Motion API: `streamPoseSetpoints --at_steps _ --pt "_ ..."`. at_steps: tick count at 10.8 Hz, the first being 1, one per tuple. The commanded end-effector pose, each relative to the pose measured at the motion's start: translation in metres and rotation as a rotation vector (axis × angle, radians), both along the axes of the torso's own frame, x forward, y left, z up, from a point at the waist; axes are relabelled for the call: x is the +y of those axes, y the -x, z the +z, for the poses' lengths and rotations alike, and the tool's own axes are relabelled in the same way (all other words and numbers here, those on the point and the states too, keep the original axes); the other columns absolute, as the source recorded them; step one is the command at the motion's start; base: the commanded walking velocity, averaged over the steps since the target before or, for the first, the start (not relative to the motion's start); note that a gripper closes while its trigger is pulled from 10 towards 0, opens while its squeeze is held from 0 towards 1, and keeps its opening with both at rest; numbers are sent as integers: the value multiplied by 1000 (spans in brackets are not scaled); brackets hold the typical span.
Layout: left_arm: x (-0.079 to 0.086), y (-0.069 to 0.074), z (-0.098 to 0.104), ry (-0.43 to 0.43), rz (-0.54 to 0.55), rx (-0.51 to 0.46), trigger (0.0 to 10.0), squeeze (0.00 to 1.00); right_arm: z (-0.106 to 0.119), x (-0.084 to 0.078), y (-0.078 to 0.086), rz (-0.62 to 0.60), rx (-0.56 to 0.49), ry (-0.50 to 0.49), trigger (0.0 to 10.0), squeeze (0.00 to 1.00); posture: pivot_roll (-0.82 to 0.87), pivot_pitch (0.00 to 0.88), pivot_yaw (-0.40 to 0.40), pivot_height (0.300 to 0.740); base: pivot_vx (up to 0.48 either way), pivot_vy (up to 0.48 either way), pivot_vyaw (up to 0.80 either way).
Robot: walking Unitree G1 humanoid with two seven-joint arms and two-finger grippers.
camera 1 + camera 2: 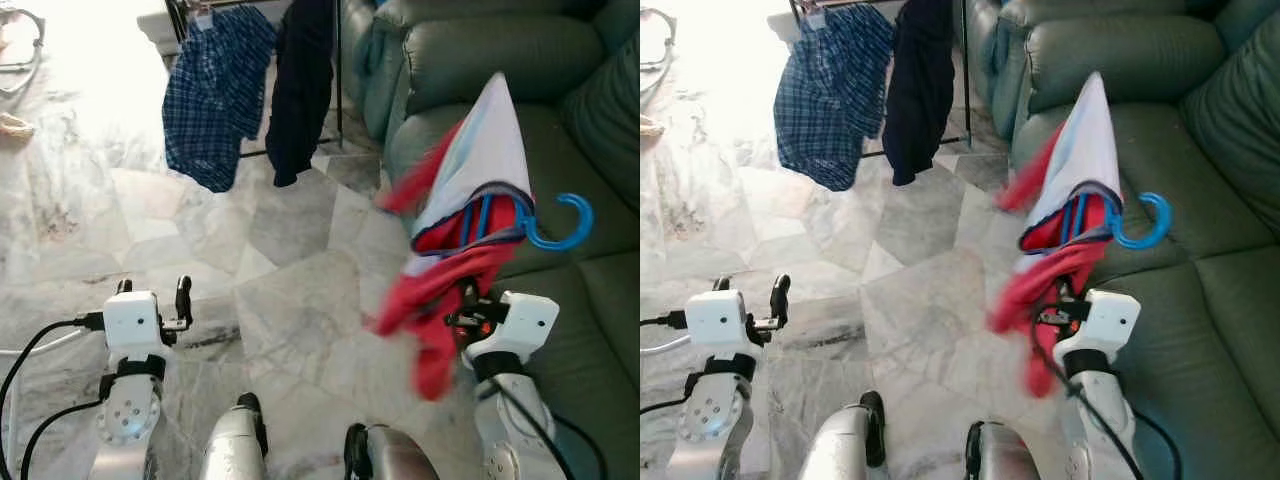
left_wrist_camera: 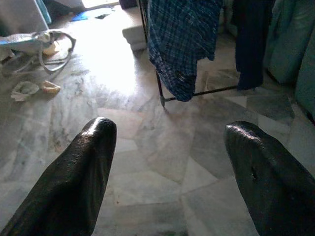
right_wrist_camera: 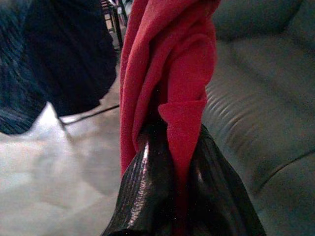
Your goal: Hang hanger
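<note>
Right gripper [image 3: 177,162] has its jaws clamped on the red garment [image 1: 440,290], which drapes from a blue hanger [image 1: 560,232] held up beside the green sofa [image 1: 590,300]. The left gripper [image 2: 170,162] hovers low over the marble floor [image 1: 290,290], jaws spread and empty. This looks like the carry stage (nothing hung yet). The clothes rack [image 1: 338,70] with its plaid shirt [image 1: 215,95] stands ahead, so next comes an approach and lifting that hook over the rail.
</note>
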State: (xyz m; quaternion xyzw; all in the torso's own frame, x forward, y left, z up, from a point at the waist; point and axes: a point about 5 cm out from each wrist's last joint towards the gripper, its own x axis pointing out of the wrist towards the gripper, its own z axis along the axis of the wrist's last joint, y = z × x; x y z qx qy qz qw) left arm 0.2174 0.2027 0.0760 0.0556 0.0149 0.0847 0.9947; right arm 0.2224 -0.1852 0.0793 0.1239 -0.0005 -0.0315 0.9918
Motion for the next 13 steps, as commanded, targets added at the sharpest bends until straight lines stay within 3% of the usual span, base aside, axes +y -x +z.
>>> streamPoseSetpoints --at_steps 1,2,3,4,6,10,11,12,13 --pt "-2 2 -3 11 7 23 10000 0 11 -4 -4 -1 -48 -81 10000 0 -13 203 -22 740 0 0 0" --pt "-3 2 -4 9 6 26 10000 0 12 -3 -8 -1 -37 -17 10000 0 -13 202 -24 740 0 0 0" --pt "-3 1 -4 4 17 26 10000 0 4 3 -12 1 24 185 10000 0 -9 202 -26 740 0 0 0" --pt "-4 0 -4 8 18 28 10000 0 2 13 -20 21 26 217 10000 0 -8 205 -26 740 0 0 0" --pt "-10 -1 -4 7 3 30 10000 0 0 33 -41 109 20 207 10000 0 22 203 -37 740 0 0 0" --pt "-9 2 3 -10 38 9 10000 0 -2 49 -47 205 0 153 10000 0 120 219 -57 740 0 0 0" --pt "-2 7 4 -26 72 5 10000 0 5 61 -46 269 -59 205 10000 0 129 224 -65 740 0 0 0" --pt "1 7 4 -28 89 5 10000 0 12 59 -41 285 -102 225 10000 0 110 227 -66 740 0 0 0" --pt "1 7 5 -29 94 4 10000 0 16 47 -30 268 -113 229 10000 0 79 232 -64 740 0 0 0"
